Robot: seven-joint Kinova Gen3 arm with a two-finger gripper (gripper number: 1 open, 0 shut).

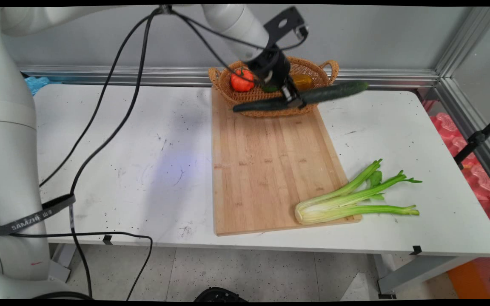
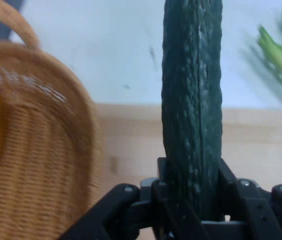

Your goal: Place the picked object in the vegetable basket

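Note:
My gripper [image 1: 294, 100] is shut on a long dark green cucumber [image 1: 330, 92] and holds it level in the air, over the front rim of the wicker basket [image 1: 313, 68] at the far end of the wooden cutting board [image 1: 266, 165]. In the hand view the cucumber [image 2: 192, 100] runs straight up from between the fingers [image 2: 164, 172], with the basket [image 2: 36, 165] to its left. Inside the basket lie a red bell pepper and a yellow item [image 1: 302, 80].
A bunch of celery [image 1: 351, 197] lies across the board's near right corner and onto the white table [image 1: 121, 161]. Black cables hang from the arm over the table's left side. A metal rail runs along the back wall.

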